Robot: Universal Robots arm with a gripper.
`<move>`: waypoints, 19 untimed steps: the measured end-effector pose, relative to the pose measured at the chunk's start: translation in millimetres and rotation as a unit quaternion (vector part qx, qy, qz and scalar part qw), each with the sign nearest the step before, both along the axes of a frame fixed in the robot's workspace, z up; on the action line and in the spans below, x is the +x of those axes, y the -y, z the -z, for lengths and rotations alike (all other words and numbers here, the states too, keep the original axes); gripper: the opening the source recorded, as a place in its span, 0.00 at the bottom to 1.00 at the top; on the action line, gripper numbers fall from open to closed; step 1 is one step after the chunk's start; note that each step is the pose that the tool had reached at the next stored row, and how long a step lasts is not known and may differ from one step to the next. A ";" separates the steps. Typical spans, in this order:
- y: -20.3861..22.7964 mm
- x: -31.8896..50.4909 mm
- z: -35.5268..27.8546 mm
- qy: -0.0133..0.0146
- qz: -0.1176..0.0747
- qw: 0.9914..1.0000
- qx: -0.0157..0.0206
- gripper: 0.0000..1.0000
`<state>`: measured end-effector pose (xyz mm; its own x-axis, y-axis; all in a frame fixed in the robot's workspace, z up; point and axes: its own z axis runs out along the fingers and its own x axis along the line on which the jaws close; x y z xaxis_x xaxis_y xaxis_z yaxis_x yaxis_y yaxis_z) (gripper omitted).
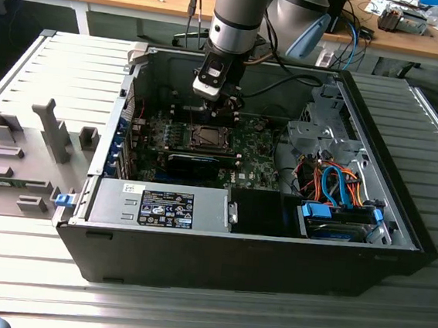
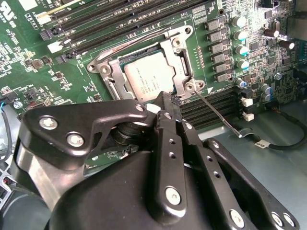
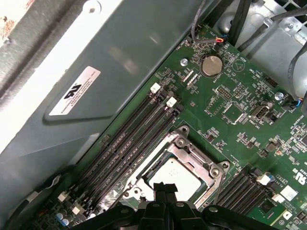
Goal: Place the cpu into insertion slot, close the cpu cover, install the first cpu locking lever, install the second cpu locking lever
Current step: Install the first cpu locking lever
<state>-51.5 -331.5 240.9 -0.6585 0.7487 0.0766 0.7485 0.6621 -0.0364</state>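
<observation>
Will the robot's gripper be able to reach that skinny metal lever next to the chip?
Probably yes. The gripper hangs just above the cpu cover, the lever sticks out in the open right beside it, and nothing sits between them.

over cpu cover (image 2: 178, 61): end effector (image 2: 168, 99) | flanks: memory slots (image 3: 128, 143); case wall (image 3: 144, 48)

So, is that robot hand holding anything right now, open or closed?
Hand: closed, nothing visibly held, tip by the cpu cover edge.
</observation>
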 end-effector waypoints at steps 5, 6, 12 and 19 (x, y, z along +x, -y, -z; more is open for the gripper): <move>0.0 0.0 0.0 0.000 -0.001 1.000 0.000 0.11; 0.0 0.0 0.0 0.000 -0.001 1.000 0.000 0.11; 0.0 0.0 0.0 0.000 -0.003 1.000 0.000 0.11; 0.0 0.0 0.0 0.000 -0.006 1.000 0.000 0.11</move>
